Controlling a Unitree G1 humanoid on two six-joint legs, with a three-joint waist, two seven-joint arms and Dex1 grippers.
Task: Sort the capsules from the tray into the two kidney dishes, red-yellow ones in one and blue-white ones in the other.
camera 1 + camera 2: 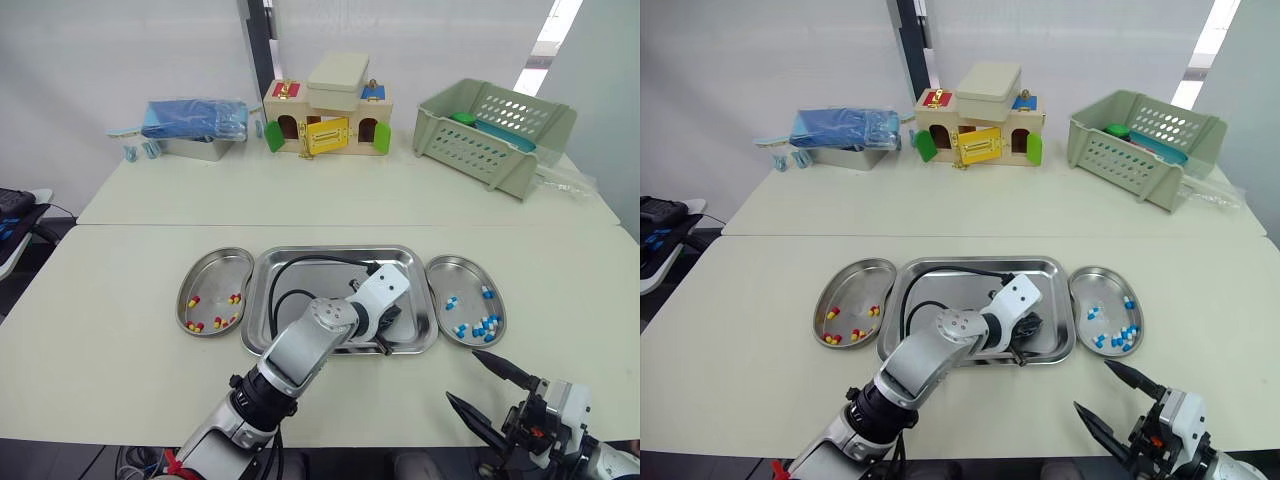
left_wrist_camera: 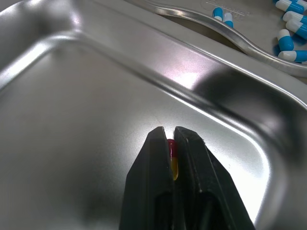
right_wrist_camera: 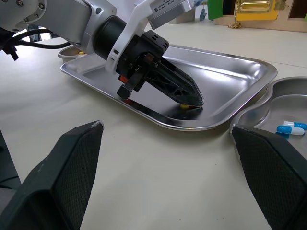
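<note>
My left gripper (image 2: 170, 139) is down in the near right corner of the steel tray (image 1: 290, 262), shut on a red-yellow capsule (image 2: 172, 160) held between its fingertips. The same gripper (image 3: 194, 101) appears in the right wrist view, tips at the tray floor. The left kidney dish (image 1: 215, 270) holds several red-yellow capsules (image 1: 216, 322). The right kidney dish (image 1: 470, 275) holds several blue-white capsules (image 1: 480, 325). My right gripper (image 1: 478, 380) hovers open over the table's near edge, in front of the right dish, with nothing between its fingers.
A black cable (image 1: 300, 275) loops across the tray from my left arm. At the back of the far table stand a toy house (image 1: 328, 118), a green basket (image 1: 495, 130) and a steel box with blue packets (image 1: 195, 125).
</note>
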